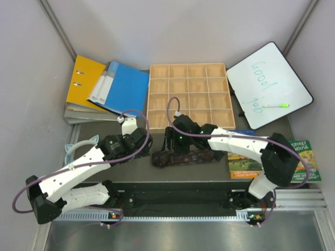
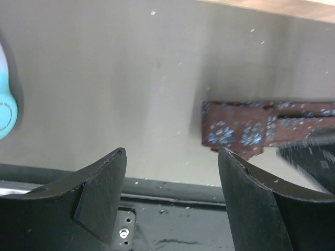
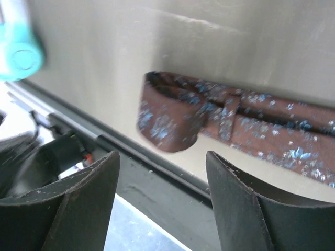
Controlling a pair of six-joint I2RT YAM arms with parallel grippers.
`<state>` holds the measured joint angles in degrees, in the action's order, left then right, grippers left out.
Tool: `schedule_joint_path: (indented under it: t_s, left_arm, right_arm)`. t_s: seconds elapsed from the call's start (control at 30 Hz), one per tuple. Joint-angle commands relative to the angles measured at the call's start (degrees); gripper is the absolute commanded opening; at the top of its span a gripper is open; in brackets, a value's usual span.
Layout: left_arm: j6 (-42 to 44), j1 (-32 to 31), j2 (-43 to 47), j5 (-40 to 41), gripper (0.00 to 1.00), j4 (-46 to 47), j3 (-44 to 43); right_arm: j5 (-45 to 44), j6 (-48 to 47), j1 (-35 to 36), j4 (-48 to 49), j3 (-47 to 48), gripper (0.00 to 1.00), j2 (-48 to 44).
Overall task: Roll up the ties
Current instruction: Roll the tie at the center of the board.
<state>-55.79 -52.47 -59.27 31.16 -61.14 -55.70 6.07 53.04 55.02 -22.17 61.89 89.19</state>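
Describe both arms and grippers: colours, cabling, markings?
Left arm and right arm: white link shells, black joint housings and bases. A grey-purple cable loops along each. A green LED glows at the right wrist. Left gripper and right gripper: two matte black, curved fingers, edges slightly nicked. No readable markings.

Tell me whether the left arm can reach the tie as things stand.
Probably yes. The left gripper is open, and the end of the tie lies just ahead to its right on the table, nothing between them. The right gripper hovers near that end and could crowd it.
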Motion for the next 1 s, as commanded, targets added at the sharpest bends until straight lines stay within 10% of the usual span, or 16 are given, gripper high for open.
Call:
schedule_joint_path:
  t_s: [0.0, 0.37, 0.67, 0.97]
  left_arm:
    - [-2.04, 0.44, 4.93, -0.83, 0.74, -1.17, 2.35]
    - [-3.36, 0.61, 8.99, -2.06, 0.72, 0.06, 6.66]
    - [-2.04, 0.61, 8.73, -8.65, 0.66, 7.52, 10.7]
    - [-0.99, 0.53, 6.88, -10.94, 0.64, 11.21, 11.75]
  right_arm:
    - [1.14, 0.49, 1.13, 2.39, 2.45, 0.66, 3.97]
    - [2.9, 2.25, 2.72, 5.12, 2.72, 0.55, 8.55]
    - [0.79, 2.34, 2.54, 5.03, -1.85, 0.23, 6.18]
    - [0.0, 1.72, 0.88, 5.38, -5.19, 0.21, 5.22]
